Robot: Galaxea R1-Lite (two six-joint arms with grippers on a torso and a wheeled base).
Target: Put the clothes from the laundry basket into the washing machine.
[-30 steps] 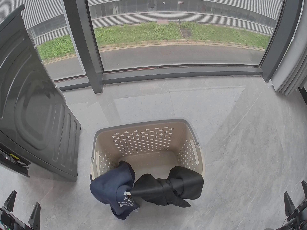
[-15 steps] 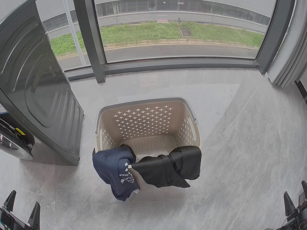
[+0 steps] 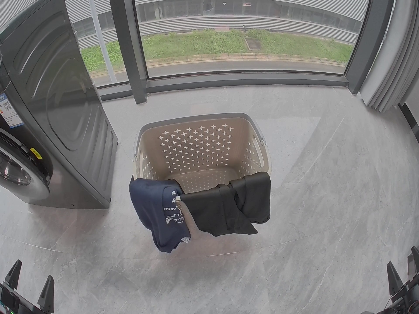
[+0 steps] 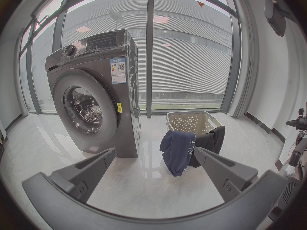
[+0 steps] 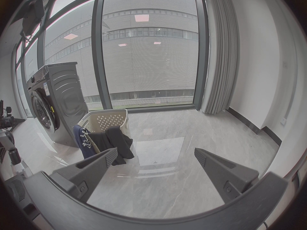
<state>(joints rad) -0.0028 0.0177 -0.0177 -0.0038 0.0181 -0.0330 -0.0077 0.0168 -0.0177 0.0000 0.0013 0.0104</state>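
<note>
my left gripper [image 3: 32, 271] hangs low, well off to the near left of the laundry basket [image 3: 198, 119], its two fingers spread wide with nothing between them. the dark grey washing machine [image 3: 65, 110] stands just left of the basket, close beside it but not touching. in the left wrist view its round glass door [image 4: 83, 110] looks closed against the front. the basket sits upright on the grey stone floor [image 3: 314, 188]. it is beige, with star-shaped holes in its walls. both clothes are draped over the basket's near rim and hang down its outer wall. a navy shirt [image 3: 159, 212] with white print hangs at the near left corner, and a black garment [image 3: 227, 206] hangs just right of it, the two touching at the rim. the window [image 3: 244, 31] runs behind the basket, and grey curtains [image 3: 388, 62] hang far to the basket's right. my right gripper [image 3: 402, 258] hangs low, well off to the near right of the basket, fingers apart and holding nothing.
</note>
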